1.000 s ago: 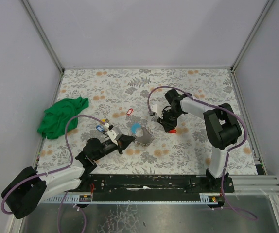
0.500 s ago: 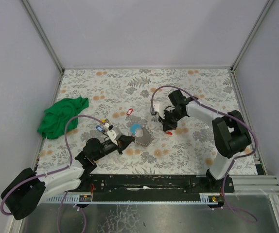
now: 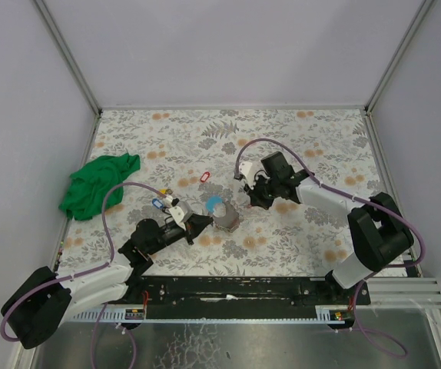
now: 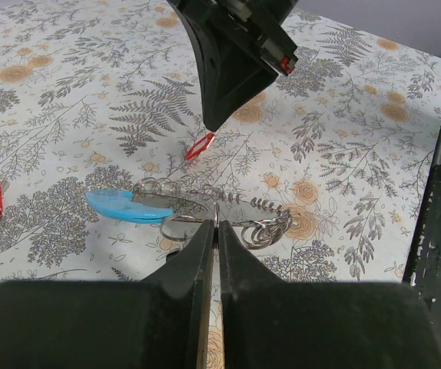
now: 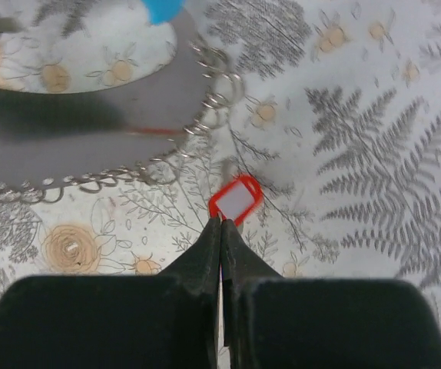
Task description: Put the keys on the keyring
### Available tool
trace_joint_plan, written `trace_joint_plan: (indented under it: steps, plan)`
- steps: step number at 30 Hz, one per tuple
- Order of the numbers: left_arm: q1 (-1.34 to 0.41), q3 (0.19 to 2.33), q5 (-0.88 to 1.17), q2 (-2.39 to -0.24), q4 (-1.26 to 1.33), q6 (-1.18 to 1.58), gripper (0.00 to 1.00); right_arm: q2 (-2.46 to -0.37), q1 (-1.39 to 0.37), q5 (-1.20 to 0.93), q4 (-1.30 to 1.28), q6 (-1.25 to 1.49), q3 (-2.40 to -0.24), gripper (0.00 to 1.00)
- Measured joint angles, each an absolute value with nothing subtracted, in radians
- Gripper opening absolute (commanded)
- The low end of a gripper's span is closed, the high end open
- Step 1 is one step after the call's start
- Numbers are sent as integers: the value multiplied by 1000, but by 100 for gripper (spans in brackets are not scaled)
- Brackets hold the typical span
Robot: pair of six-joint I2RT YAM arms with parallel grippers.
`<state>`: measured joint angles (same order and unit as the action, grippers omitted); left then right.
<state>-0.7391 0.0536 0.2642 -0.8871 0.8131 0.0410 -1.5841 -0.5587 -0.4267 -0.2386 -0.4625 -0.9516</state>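
The keyring (image 3: 223,218), a broad, flat grey loop with a bright light-blue arc on its far-left part and small steel rings strung along it, is held up in the air over the middle of the floral-patterned table (image 3: 320,131), a little toward the near edge. The left gripper (image 4: 217,227) is clenched on the loop's near edge, its 2 black fingers pressed together with the edge between the tips. Just right of the loop, the right gripper (image 5: 220,223) is clenched on a small key with a red oblong plastic tag (image 5: 236,198). The tag sticks out past the fingertips, close above the table and just beside the loop's ringed edge.

Beyond the loop a 2nd red-tagged key (image 3: 203,177) lies flat. A blue-tagged key (image 3: 157,204) lies beside the left wrist; a yellowish bit next to it is too small to tell. A crumpled green cloth (image 3: 97,186) rests at the left edge, well apart from both grippers.

The loop is well apart from all 4 table edges. Pale walls with aluminium posts (image 3: 67,58) close 3 sides, and the widest open surface lies far and right.

The left arm stretches low from the near-left corner, reaching diagonally inward under an arching purple cable (image 3: 107,219). The right arm folds at its elbow on the right, forearm reaching left, gripper tilted down toward the loop.
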Motion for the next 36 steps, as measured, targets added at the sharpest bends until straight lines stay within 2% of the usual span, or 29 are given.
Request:
trace_joint_plan:
  steps: [10,15,23,30,36]
  plan:
    - [-739,54,265,-893,813,40,0,-1574,-569,152,-373,-69,-1085,0]
    - [-739,54,265,-893,813,40,0,-1542,-566,324,-414,107,-1089,0]
    - [-739,54,265,-893,813,41,0,-1546,-579,364,-447,371,-997,0]
    - [-739,54,265,-893,813,41,0,-1588,-681,338,-459,575,-927,1]
    - [-739,54,264,-892,813,41,0,-1604,-745,290,-395,714,-901,8]
